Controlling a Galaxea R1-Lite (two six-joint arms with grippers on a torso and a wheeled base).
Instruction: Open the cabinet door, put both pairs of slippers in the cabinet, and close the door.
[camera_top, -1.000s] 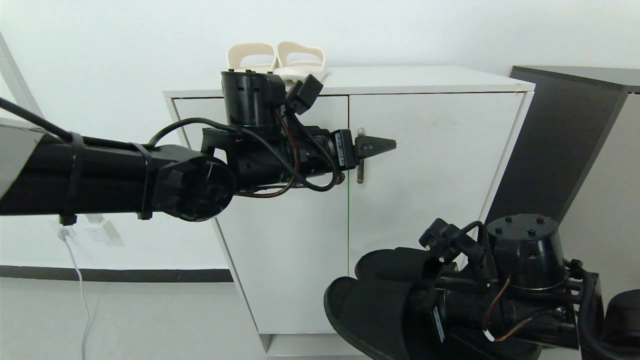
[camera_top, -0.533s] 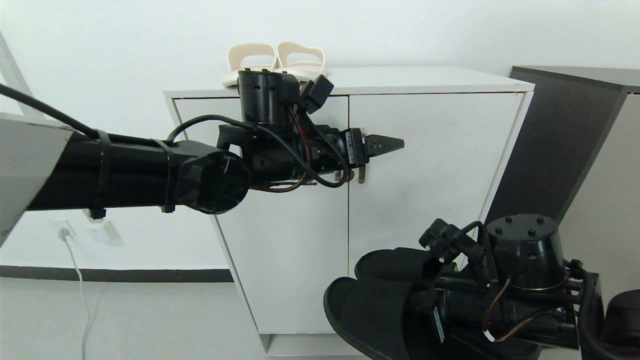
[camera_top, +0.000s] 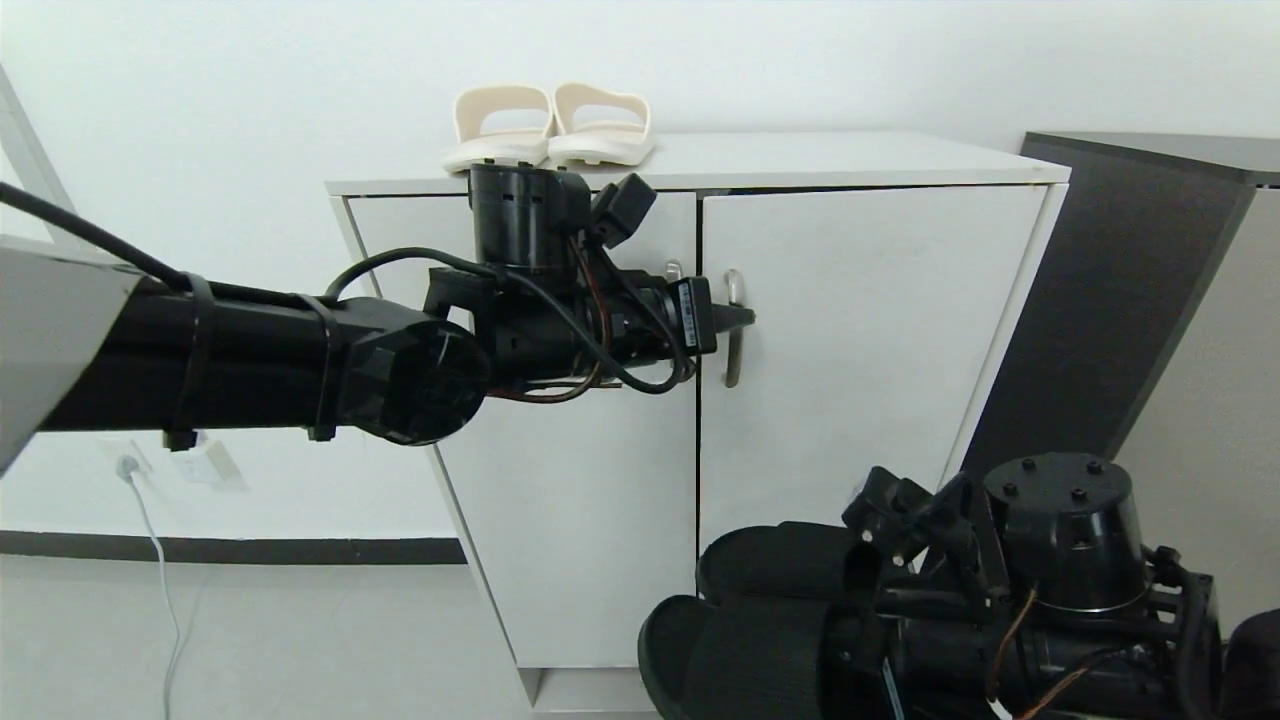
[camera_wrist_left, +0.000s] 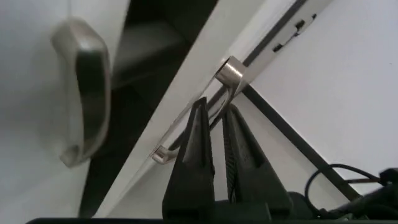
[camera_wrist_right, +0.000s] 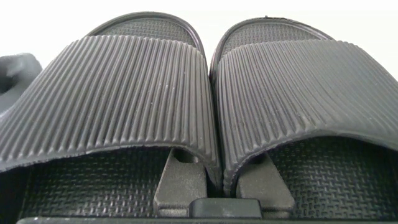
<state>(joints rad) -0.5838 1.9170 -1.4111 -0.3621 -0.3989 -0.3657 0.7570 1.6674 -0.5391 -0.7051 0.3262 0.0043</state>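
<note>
A white two-door cabinet (camera_top: 860, 330) stands against the wall. Its right door is ajar, with a dark slit along the top edge. My left gripper (camera_top: 745, 318) (camera_wrist_left: 214, 109) is shut on that door's metal handle (camera_top: 733, 352) (camera_wrist_left: 229, 71), which runs between the two fingers. The left door's handle (camera_wrist_left: 81, 99) is beside it. A beige pair of slippers (camera_top: 550, 125) lies on the cabinet top. Low at the front right, my right gripper (camera_wrist_right: 222, 183) is shut on the black pair of slippers (camera_top: 760, 600) (camera_wrist_right: 124, 93), pinching their inner walls together.
A dark grey unit (camera_top: 1120, 300) stands close to the cabinet's right side. A wall socket with a hanging cable (camera_top: 130, 465) is low on the left wall. The floor in front of the left door is bare.
My left gripper has drawn back from beyond the handle and closed on it, and the right door has come slightly ajar. The right arm with the black slippers has sunk a little.
</note>
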